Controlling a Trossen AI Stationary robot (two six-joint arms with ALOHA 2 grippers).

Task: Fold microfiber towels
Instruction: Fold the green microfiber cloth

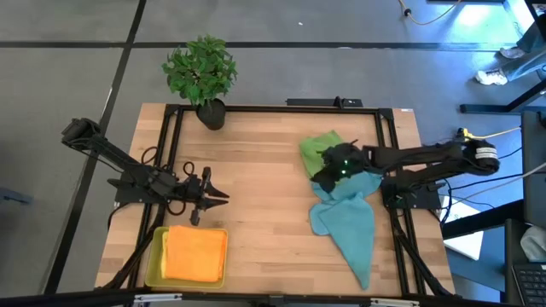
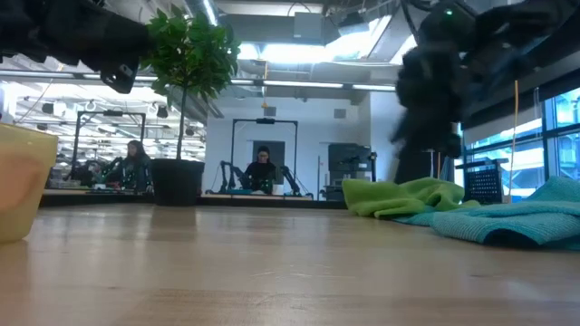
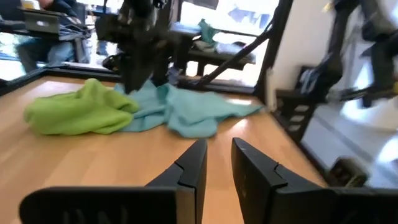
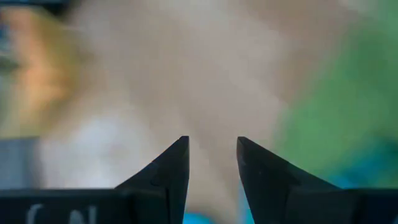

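A crumpled green towel [image 1: 320, 147] lies on the table at the far right. A teal-blue towel [image 1: 351, 223] lies spread beside it, reaching toward the near edge, and the two heaps touch [image 3: 180, 112]. An orange towel [image 1: 196, 253] lies folded in the yellow tray [image 1: 153, 260] at the near left. My right gripper [image 1: 324, 176] hangs over the spot where green and teal meet, tilted down and open [image 4: 212, 142], with nothing between its fingers. My left gripper [image 1: 223, 197] stands level above the table's left half, just beyond the tray. It points toward the towels and is open by a narrow gap [image 3: 217, 146], with nothing in it.
A potted plant [image 1: 202, 77] stands at the far edge, left of centre. A black frame [image 1: 281, 108] runs round the tabletop. Bare wood [image 1: 264, 205] lies between the two grippers. People sit at desks in the room beyond the table [image 2: 263, 170].
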